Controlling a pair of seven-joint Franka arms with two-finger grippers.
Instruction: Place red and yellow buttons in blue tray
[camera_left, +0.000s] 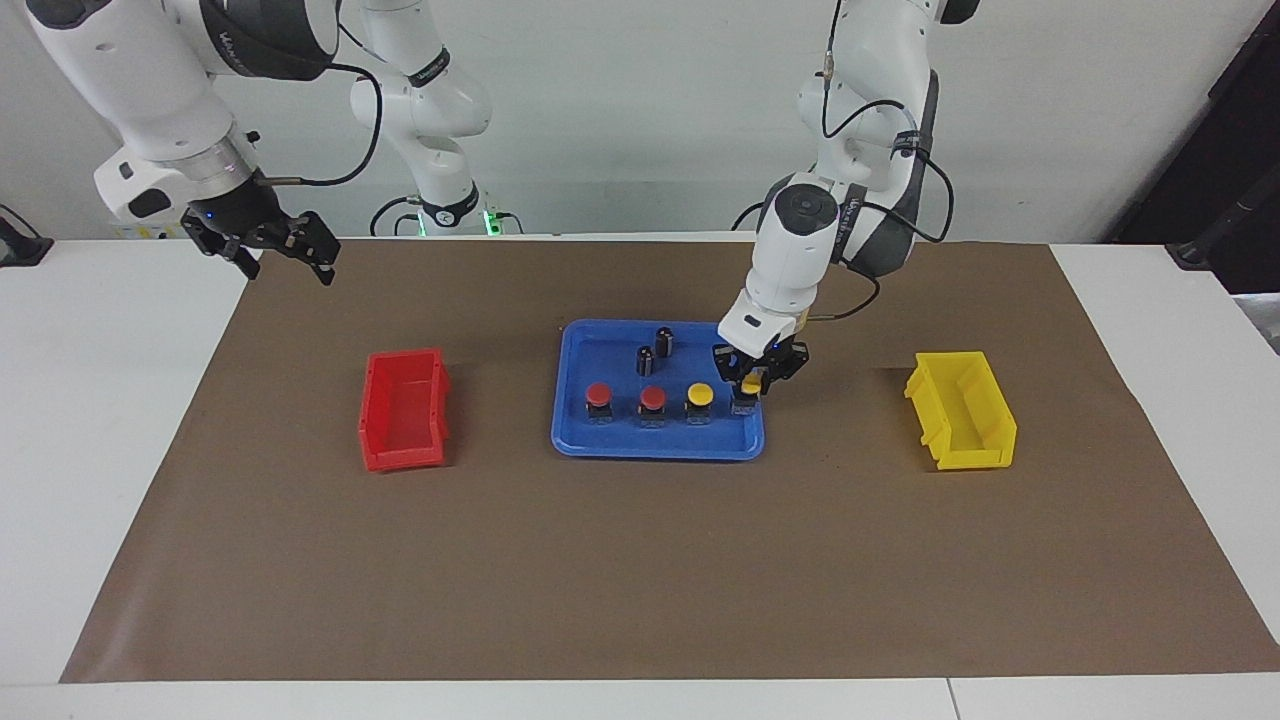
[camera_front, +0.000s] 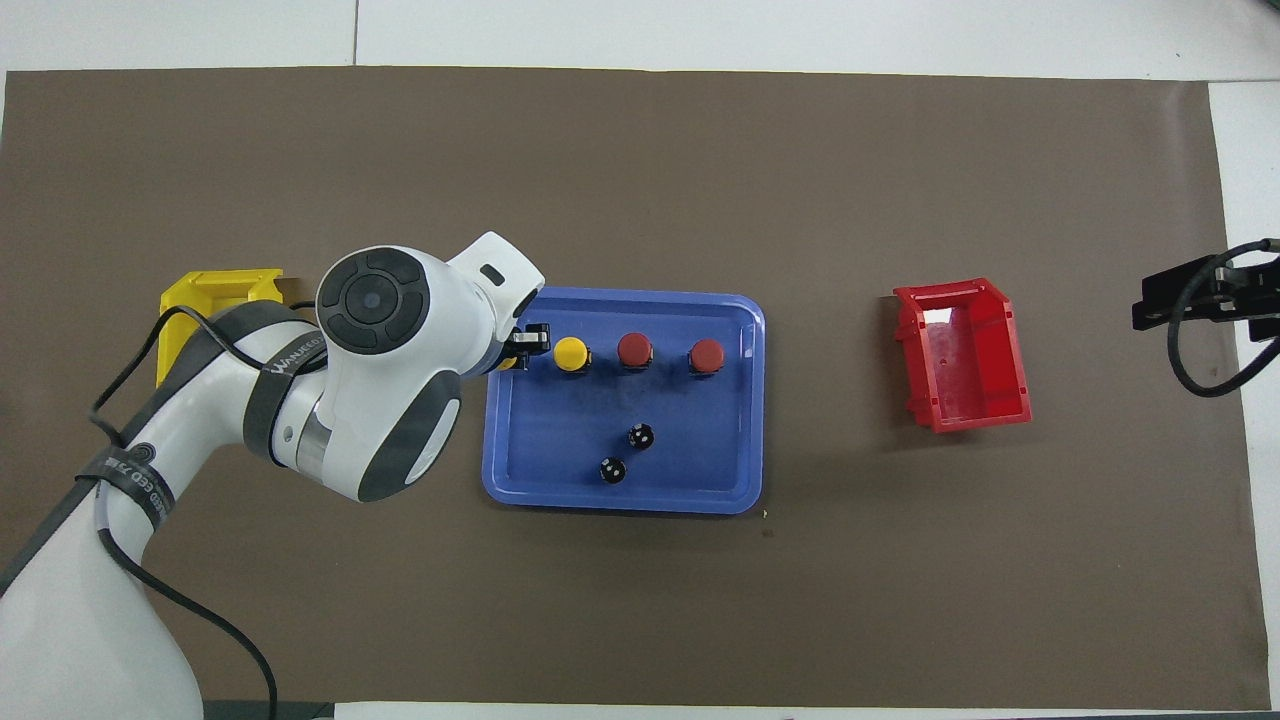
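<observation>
The blue tray (camera_left: 600, 348) (camera_front: 700, 470) lies mid-table. In it, in a row along its edge farther from the robots, stand two red buttons (camera_left: 598, 396) (camera_left: 652, 400) (camera_front: 706, 356) (camera_front: 634, 350) and a yellow button (camera_left: 699, 397) (camera_front: 570, 354). My left gripper (camera_left: 749, 384) (camera_front: 520, 352) is coming down just above the tray at the row's end toward the left arm, shut on the second yellow button (camera_left: 747, 392), whose base is still above the tray floor. In the overhead view the wrist hides most of that button. My right gripper (camera_left: 283, 262) (camera_front: 1165, 300) waits open and empty, raised over the middle of the mat's edge on its side.
Two small black cylinders (camera_left: 665, 340) (camera_left: 645, 360) (camera_front: 641, 436) (camera_front: 613, 469) stand in the tray, nearer to the robots than the buttons. A red bin (camera_left: 403, 410) (camera_front: 965, 355) stands toward the right arm's end, a yellow bin (camera_left: 960, 410) (camera_front: 215, 295) toward the left arm's end.
</observation>
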